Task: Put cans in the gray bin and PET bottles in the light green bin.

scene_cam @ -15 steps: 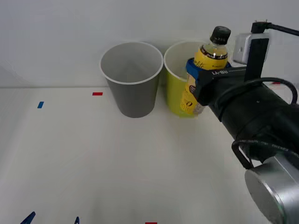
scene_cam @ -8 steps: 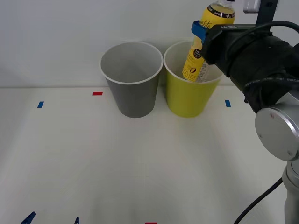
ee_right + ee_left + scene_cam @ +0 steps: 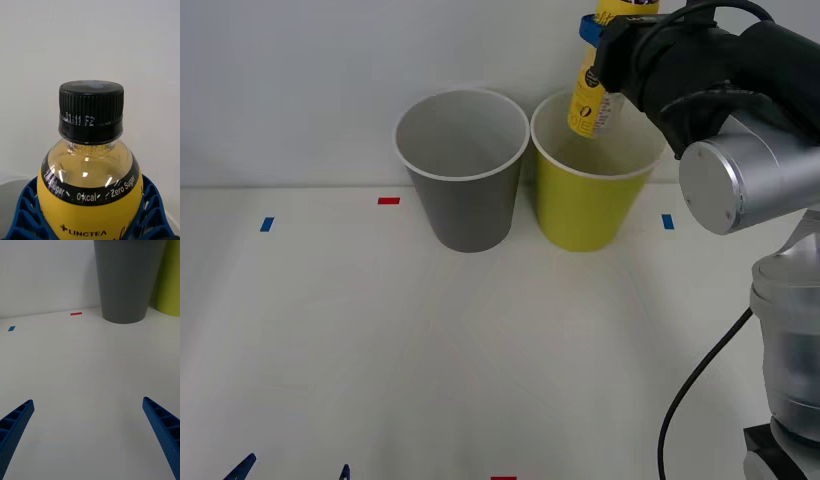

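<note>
A: Front view?
B: Right gripper (image 3: 600, 30) pinches the PET bottle (image 3: 591, 95), tilted, its base well below the fingers and over the light green bin (image 3: 585, 205). Gray bin (image 3: 463, 190) stands just beside that bin, on the side away from the gripper.
A: Right wrist?
B: Blue fingers (image 3: 26, 210) press both sides of the yellow label; black cap (image 3: 91, 110) rises beyond them.
A: Left wrist?
B: Left gripper (image 3: 88, 427) spread wide, low over the table (image 3: 86, 367); gray bin ahead.
</note>
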Motion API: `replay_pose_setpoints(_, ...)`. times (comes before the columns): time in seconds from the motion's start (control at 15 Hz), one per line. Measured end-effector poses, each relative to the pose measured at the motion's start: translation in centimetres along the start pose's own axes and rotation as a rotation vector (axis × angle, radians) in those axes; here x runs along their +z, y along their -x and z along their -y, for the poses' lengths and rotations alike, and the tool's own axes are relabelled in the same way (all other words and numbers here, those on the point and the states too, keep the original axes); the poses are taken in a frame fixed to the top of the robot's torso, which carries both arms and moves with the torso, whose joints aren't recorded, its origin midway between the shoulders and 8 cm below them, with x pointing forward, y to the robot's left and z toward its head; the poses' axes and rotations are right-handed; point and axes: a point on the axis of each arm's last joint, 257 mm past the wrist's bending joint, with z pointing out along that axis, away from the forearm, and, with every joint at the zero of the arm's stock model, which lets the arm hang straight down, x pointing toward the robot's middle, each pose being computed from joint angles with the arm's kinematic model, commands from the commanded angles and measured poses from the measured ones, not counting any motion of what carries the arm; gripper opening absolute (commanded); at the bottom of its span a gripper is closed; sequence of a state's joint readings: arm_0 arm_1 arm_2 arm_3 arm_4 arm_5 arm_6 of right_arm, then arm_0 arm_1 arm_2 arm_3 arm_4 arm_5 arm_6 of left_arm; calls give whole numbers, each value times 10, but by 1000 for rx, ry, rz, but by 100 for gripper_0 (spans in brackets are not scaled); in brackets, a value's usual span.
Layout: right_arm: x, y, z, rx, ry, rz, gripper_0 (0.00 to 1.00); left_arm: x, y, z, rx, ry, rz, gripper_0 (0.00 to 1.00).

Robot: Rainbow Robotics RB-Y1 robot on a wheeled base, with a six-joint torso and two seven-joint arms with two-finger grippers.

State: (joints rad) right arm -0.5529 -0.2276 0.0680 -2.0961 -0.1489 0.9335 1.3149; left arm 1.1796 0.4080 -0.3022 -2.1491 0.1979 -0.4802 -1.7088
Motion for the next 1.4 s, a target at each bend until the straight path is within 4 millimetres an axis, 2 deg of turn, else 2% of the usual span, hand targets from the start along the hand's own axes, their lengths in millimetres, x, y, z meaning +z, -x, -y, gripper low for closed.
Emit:
replay_pose_setpoints(0.33, 27, -7, 15, -43, -25, 28, 2, 0, 0, 0, 0, 0, 0, 100)
replay_pose_setpoints(0.67, 36, -10, 29, -86, -58, 42, 2, 0, 0, 0, 0, 0, 0, 100)
replay_pose_setpoints(0.73, 36, -11, 29, -85, -58, 42, 11, 0, 0, 0, 0, 0, 0, 100)
replay_pose_setpoints(0.8, 36, -11, 29, -82, -57, 42, 82, 0, 0, 0, 0, 0, 0, 100)
replay_pose_setpoints(0.87, 36, -11, 29, -80, -56, 41, 100, 0, 0, 0, 0, 0, 0, 100)
replay_pose_setpoints(1.13, 32, -2, 25, -66, -47, 59, 100, 0, 0, 0, 0, 0, 0, 100)
replay_pose_setpoints(1.27, 19, 12, 21, -57, -49, 59, 100, 0, 0, 0, 0, 0, 0, 100)
replay_pose_setpoints(1.4, -6, 28, 14, -51, -45, 47, 100, 0, 0, 0, 0, 0, 0, 100)
